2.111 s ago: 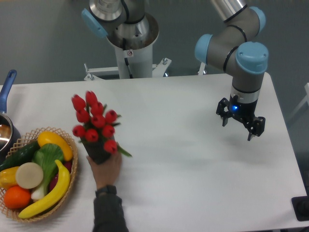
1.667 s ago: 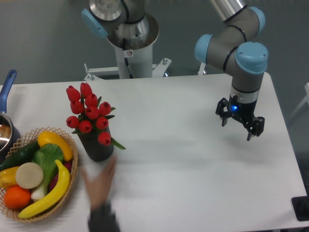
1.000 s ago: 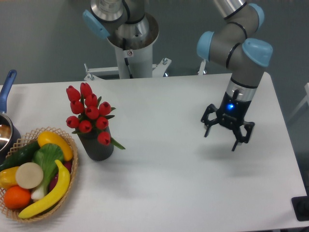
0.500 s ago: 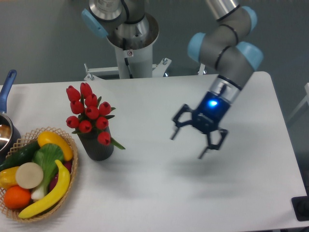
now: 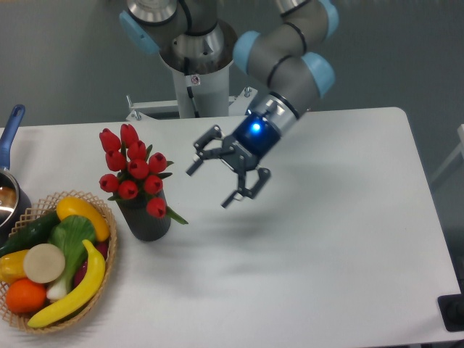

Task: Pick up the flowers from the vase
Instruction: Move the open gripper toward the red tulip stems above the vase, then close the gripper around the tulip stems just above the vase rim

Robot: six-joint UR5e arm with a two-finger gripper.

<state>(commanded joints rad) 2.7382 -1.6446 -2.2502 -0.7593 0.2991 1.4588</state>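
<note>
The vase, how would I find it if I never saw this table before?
Start at the wicker basket of fruit and vegetables by the table's left edge. Just right of it stands the vase, a dark grey cylinder. Red flowers stick out of its top, and nothing else here holds any.

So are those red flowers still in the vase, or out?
In. The flowers stand upright in the vase; the gripper is beside them, fingers spread and empty.

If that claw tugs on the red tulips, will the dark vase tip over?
Possibly. The vase looks narrow and tall, and the flowers lean left, top-heavy. Their thin stems probably bend. The open gripper should likely move left to the vase.
</note>
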